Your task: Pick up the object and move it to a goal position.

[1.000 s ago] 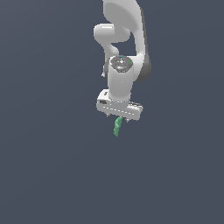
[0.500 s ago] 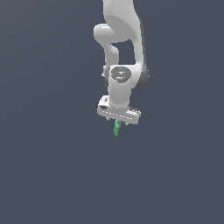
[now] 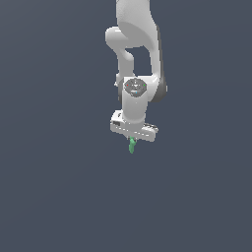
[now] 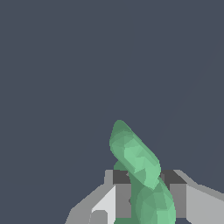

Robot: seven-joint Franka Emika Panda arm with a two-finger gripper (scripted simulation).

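The object (image 3: 132, 145) is a small, narrow bright green piece with bumpy edges. It hangs below my white gripper (image 3: 133, 139) in the exterior view, its upper end hidden between the fingers. In the wrist view the object (image 4: 139, 166) fills the space between the two grey fingers (image 4: 121, 197), and my gripper (image 4: 146, 192) is shut on it, with the free end sticking out past the fingertips. The white arm (image 3: 135, 59) rises straight above the gripper.
Around the arm there is only a plain dark blue-grey background (image 3: 49, 147), with no other objects, containers or edges in either view.
The arm and gripper have shifted slightly downward in the exterior view. The gripper has closed on the object.
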